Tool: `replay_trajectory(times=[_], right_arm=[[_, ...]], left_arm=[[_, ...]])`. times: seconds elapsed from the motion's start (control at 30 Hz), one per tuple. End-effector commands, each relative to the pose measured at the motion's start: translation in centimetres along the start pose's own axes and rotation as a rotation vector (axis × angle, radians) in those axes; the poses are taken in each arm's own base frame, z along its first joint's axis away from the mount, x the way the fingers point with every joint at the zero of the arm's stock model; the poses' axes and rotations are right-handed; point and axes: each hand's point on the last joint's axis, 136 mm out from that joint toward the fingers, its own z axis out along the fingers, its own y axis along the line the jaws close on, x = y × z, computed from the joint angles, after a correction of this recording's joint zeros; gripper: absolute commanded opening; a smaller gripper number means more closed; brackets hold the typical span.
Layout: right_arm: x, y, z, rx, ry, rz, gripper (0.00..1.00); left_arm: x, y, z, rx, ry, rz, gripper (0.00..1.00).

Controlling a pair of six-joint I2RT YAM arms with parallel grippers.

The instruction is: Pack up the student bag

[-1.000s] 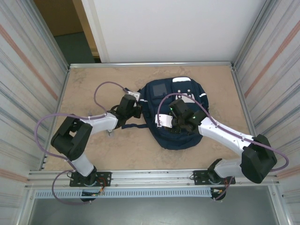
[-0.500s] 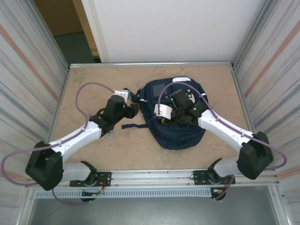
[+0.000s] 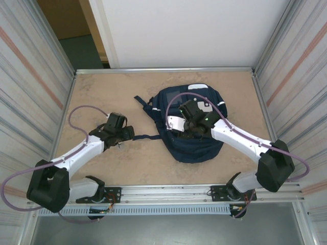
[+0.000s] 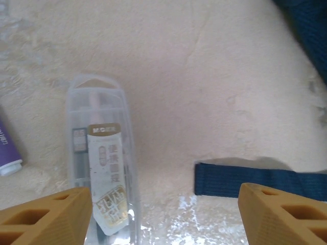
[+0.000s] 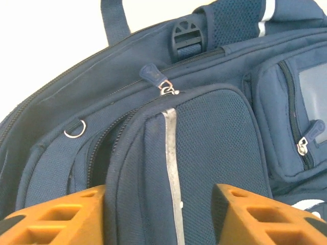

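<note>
The student bag lies flat in the middle of the table, navy with thin pale stripes. My right gripper sits over its left half. In the right wrist view the right gripper is open, its orange fingers either side of a raised mesh pocket fold with a grey stripe; a zipper pull lies beyond. My left gripper is off the bag's left side, by a loose strap. The left gripper is open over bare table, the strap end near its right finger.
A clear plastic case with a printed label lies by the left finger. A purple-and-white item pokes in at the left edge. A second strap trails from the bag's top left. Metal rails and ribbed walls fence the table.
The left gripper let go at the bag's left edge, opened and drew back left and toward me. The right gripper opened and shifted slightly away from me on the bag.
</note>
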Motion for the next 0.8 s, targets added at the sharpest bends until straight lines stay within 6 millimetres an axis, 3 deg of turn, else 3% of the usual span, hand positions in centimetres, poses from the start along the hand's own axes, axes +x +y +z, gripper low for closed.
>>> replay_trajectory(times=[0.0, 0.1, 0.27, 0.3, 0.37, 0.4, 0.53, 0.6, 0.7, 0.77], right_arm=[[-1.5, -2.1, -2.9, 0.062, -0.1, 0.071, 0.58], [-1.9, -3.7, -4.7, 0.142, -0.165, 0.125, 0.64], [-2.0, -7.1, -8.4, 0.322, -0.302, 0.29, 0.79], [-1.8, -7.4, -9.1, 0.337, -0.331, 0.317, 0.86], [-1.7, -7.9, -10.2, 0.357, -0.392, 0.364, 0.89], [-1.8, -8.3, -10.9, 0.372, -0.429, 0.395, 0.99], [-2.4, -9.4, -12.7, 0.366, -0.55, 0.521, 0.99], [-2.6, -11.5, -14.3, 0.41, -0.678, 0.702, 0.99], [0.2, -13.1, -15.1, 0.424, -0.7, 1.069, 0.99], [1.6, -13.4, -15.0, 0.428, -0.68, 1.194, 0.99]], left_arm=[[0.9, 1.8, 1.1, -0.07, 0.089, -0.054, 0.76], [1.8, 2.7, 2.3, -0.092, 0.163, -0.132, 0.75], [3.1, 2.8, 2.5, -0.085, 0.205, -0.174, 0.75], [3.4, 2.8, 2.6, -0.082, 0.215, -0.176, 0.74], [3.9, 2.7, 2.7, -0.076, 0.241, -0.172, 0.71], [4.3, 2.8, 2.7, -0.083, 0.255, -0.172, 0.7], [5.4, 3.5, 3.2, -0.121, 0.277, -0.183, 0.62], [5.6, 3.9, 3.4, -0.149, 0.291, -0.173, 0.58], [5.7, 4.3, 3.3, -0.192, 0.308, -0.164, 0.57], [5.7, 4.3, 3.3, -0.213, 0.306, -0.15, 0.57]])
